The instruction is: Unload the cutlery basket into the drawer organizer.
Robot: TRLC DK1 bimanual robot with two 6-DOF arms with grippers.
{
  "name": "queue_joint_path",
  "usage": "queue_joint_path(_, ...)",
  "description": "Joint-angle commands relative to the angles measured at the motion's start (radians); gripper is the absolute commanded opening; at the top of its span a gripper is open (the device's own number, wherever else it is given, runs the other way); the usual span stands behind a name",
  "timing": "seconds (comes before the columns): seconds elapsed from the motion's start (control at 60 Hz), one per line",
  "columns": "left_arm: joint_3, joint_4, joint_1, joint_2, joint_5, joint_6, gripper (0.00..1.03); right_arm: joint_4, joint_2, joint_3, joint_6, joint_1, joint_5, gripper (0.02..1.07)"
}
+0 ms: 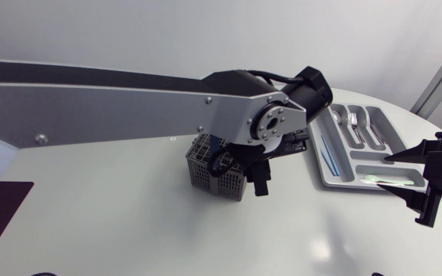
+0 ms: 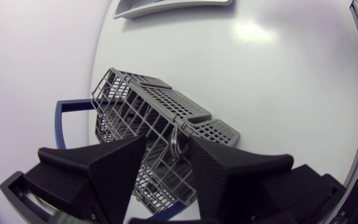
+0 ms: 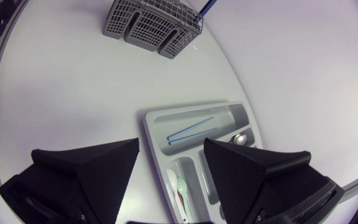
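Note:
The grey wire cutlery basket stands mid-table under my left gripper. In the left wrist view the black fingers reach down on either side of a basket compartment. A looped metal handle end rises between them, close to one finger, with a gap to the other, so the left gripper is open. The grey drawer organizer lies at the right and holds forks, blue sticks and a pale green spoon. My right gripper hovers open and empty over the organizer.
A blue handle hangs off the basket's side. The basket is also seen far ahead of the right gripper. My left arm's long link spans the table's left half. A dark mat lies at the left edge.

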Motion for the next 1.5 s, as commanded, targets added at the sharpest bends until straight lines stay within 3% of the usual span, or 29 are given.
queue_joint_path(0.0, 0.029, -0.003, -0.004, 0.021, -0.015, -0.014, 0.31, -0.016, -0.020, -0.034, 0.012, 0.008, -0.011, 0.78)
queue_joint_path(0.067, 0.032, -0.004, -0.003, 0.021, -0.015, -0.019, 0.16, -0.021, -0.029, -0.036, 0.012, 0.008, -0.011, 0.78)
queue_joint_path(0.2, 0.032, -0.015, -0.003, 0.018, -0.015, -0.027, 0.13, -0.024, -0.037, -0.036, 0.020, 0.010, -0.015, 0.78)
queue_joint_path(1.3, 0.044, -0.043, 0.000, -0.034, -0.012, -0.039, 0.13, -0.033, -0.123, -0.086, 0.087, 0.083, -0.015, 0.80)
queue_joint_path(1.483, 0.136, -0.135, 0.010, -0.025, 0.044, -0.054, 0.13, -0.033, -0.131, -0.091, 0.086, 0.083, -0.009, 0.81)
